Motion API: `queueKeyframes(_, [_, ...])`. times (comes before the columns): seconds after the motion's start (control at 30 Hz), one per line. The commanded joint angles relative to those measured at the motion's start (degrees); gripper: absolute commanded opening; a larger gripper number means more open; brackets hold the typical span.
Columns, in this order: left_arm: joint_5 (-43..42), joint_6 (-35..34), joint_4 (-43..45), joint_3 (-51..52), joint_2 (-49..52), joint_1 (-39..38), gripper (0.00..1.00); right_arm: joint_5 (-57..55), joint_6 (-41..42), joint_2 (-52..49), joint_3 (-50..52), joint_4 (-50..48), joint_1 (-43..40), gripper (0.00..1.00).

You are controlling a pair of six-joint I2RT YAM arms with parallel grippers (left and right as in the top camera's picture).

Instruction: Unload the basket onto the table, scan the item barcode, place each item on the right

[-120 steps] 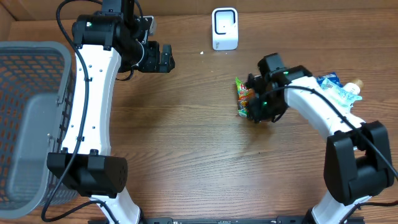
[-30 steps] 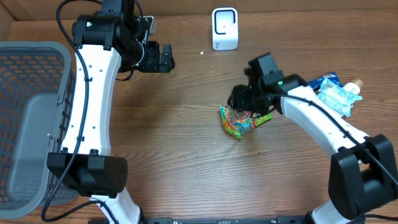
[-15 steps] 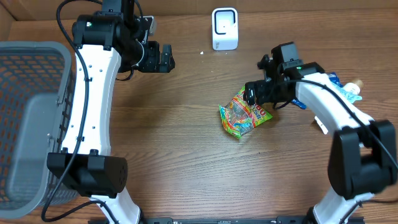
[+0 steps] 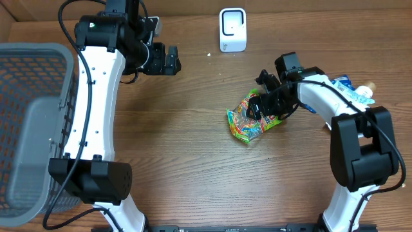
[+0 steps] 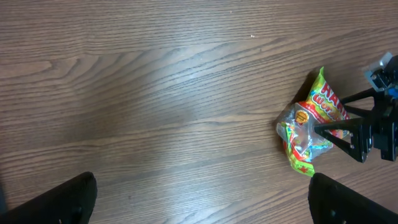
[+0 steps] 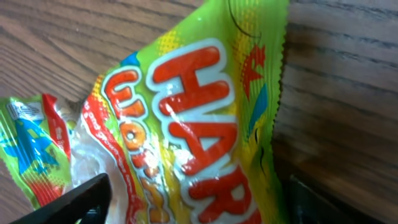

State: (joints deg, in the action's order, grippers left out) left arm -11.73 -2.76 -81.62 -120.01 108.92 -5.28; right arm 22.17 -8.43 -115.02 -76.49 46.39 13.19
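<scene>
The item, a green and red candy bag, lies flat on the wooden table right of centre. My right gripper hangs low over its right end, jaws open and standing on either side of the bag. The right wrist view is filled by the bag, with a dark fingertip at each lower corner of the frame and my right gripper astride it. My left gripper is open and empty, high at the back left. Its wrist view shows the bag far off to the right. The white scanner stands at the back.
A grey mesh basket takes up the left edge. A blue packet and a small bottle lie at the far right, behind the right arm.
The right gripper let the bag go onto the table, drew back to the right, then came back down over the bag's right end. The left arm has not moved.
</scene>
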Motion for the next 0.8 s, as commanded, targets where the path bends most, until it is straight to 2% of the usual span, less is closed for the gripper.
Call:
queueKeyframes(0.0, [0.15, 1.09, 0.00, -0.96, -0.26, -0.48, 1.00, 0.55, 0.37, -1.75, 1.57, -1.75, 1.16, 0.86])
queueKeyframes(0.07, [0.15, 1.09, 0.00, -0.94, -0.26, -0.48, 1.00, -1.33, 2.69, -2.49, 3.39, -3.98, 1.66, 0.80])
queueKeyframes(0.13, [0.15, 1.09, 0.00, -0.96, -0.26, -0.48, 1.00, -3.54, 4.52, -3.32, 4.57, -5.31, 2.16, 0.66])
queueKeyframes(0.27, [0.15, 1.09, 0.00, -0.96, -0.26, -0.48, 1.00, -5.88, 7.98, -4.17, 4.92, -5.64, 2.60, 0.13])
queueKeyframes(0.3, [0.15, 1.09, 0.00, -0.96, -0.26, -0.48, 1.00, -5.79, 8.94, -4.15, 4.85, -5.62, 2.60, 0.07])
queueKeyframes(0.33, [0.17, 1.09, 0.00, -0.96, -0.26, -0.48, 1.00, -5.55, 9.84, -4.13, 4.68, -5.55, 2.60, 0.04])
queueKeyframes(0.57, [0.15, 1.09, 0.00, -0.96, -0.26, -0.48, 1.00, -1.07, 11.17, -0.48, -3.37, 2.78, 1.73, 0.04])
queueKeyframes(0.63, [0.15, 1.09, 0.00, -0.96, -0.26, -0.48, 1.00, -4.70, 12.17, 1.31, -7.69, 5.49, 1.64, 0.04])
queueKeyframes(0.77, [0.15, 1.09, 0.00, -0.96, -0.26, -0.48, 1.00, -19.21, 13.25, 3.85, -17.53, 9.31, 2.73, 0.04])
